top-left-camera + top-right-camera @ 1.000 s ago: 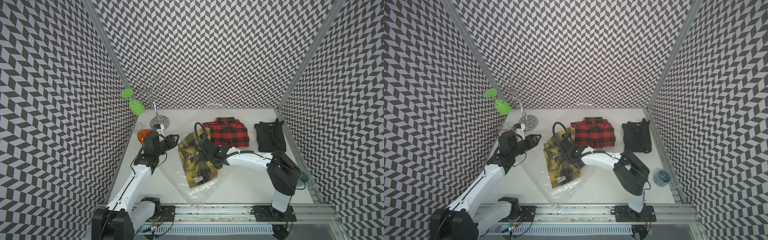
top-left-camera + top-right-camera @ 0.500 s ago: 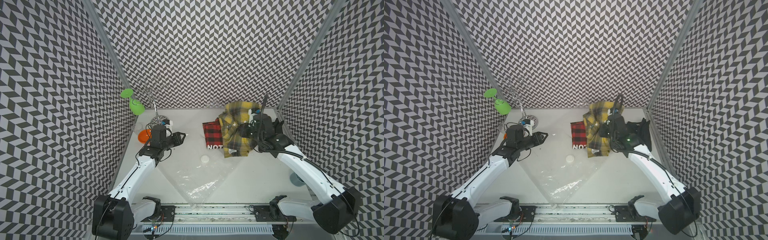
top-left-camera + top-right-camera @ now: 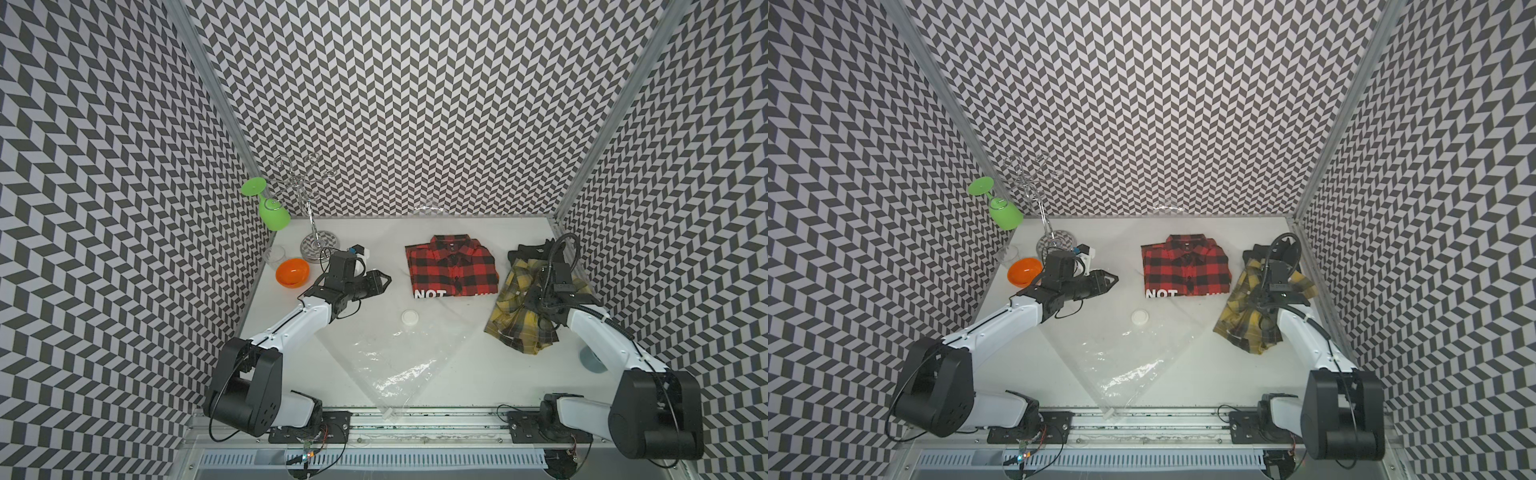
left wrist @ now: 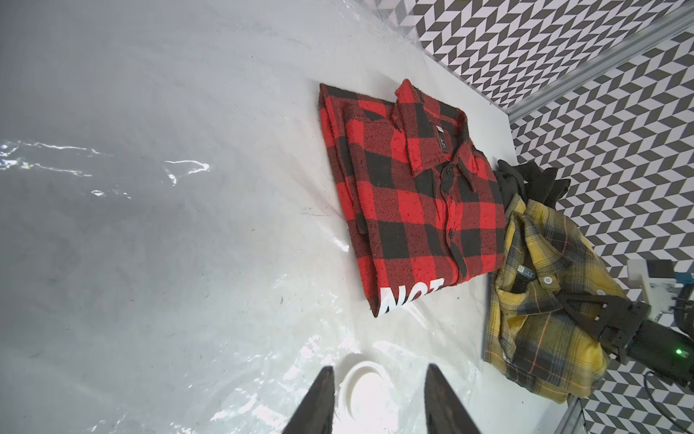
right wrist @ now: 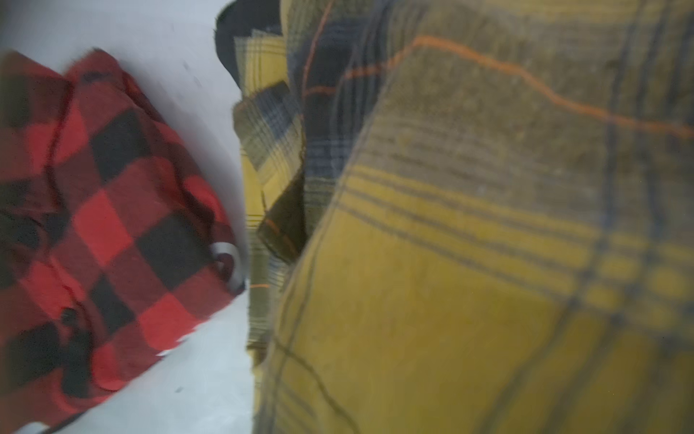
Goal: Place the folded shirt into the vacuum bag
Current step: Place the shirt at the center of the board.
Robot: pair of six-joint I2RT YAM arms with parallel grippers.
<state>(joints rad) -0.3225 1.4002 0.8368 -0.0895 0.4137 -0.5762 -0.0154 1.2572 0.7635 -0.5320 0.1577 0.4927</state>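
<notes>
The bag [image 3: 390, 353] lies flat at frame centre, cap [image 3: 409, 317] up. The yellow shirt [image 3: 519, 320] lies rumpled at right, outside the bag, beside the red shirt [image 3: 451, 266]. Left gripper [image 4: 379, 368]: jaws part open, nothing seen between. Right gripper [image 4: 574, 308]: on the yellow shirt, jaw state cannot be told.

orange bowl [image 3: 293, 272] beside wire rack [image 3: 317, 245] holding green glass [image 3: 274, 214]
</notes>
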